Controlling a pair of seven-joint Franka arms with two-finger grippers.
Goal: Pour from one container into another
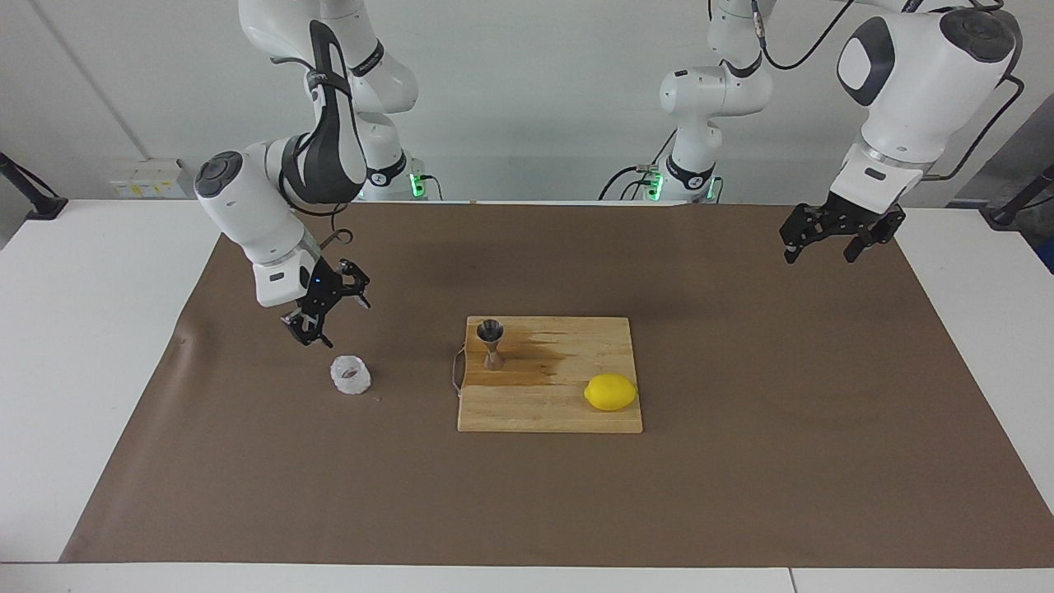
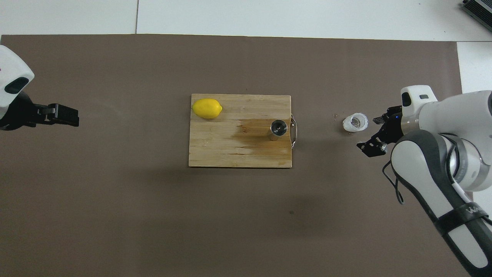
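Observation:
The squat clear faceted glass cup (image 1: 351, 375) (image 2: 355, 122) stands upright on the brown mat, toward the right arm's end of the table. My right gripper (image 1: 339, 321) (image 2: 369, 132) hangs open over the mat just beside the cup and does not touch it. The steel hourglass jigger (image 1: 491, 342) (image 2: 278, 129) stands upright on the wooden cutting board (image 1: 560, 412) (image 2: 230, 154), at the board's edge nearest the cup. My left gripper (image 1: 821, 255) (image 2: 71, 116) is open and empty and waits high over the mat at the left arm's end.
A yellow lemon (image 1: 610, 392) (image 2: 207, 108) lies on the board's corner away from the jigger. A dark wet stain (image 1: 535, 362) spreads on the board by the jigger. A metal handle (image 2: 294, 130) sticks out of the board toward the cup.

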